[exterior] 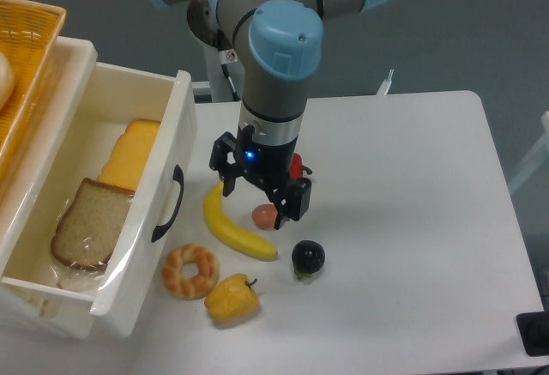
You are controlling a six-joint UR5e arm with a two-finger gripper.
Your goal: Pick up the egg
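The egg (264,214) lies on the white table (412,220), just beside the banana (233,227) on that fruit's right side. The gripper (262,199) hangs directly over the egg, its fingers spread to either side of it, and whether they touch the egg cannot be told. Behind the gripper a bit of red fruit (296,166) shows. Right of the banana's lower tip sits the black fruit (307,257). Below the banana lie a doughnut (190,270) and a yellow pepper (232,299). Left of the banana stands an open white drawer (137,255) holding bread slices (86,223). A small label on the arm (274,49) is too small to read.
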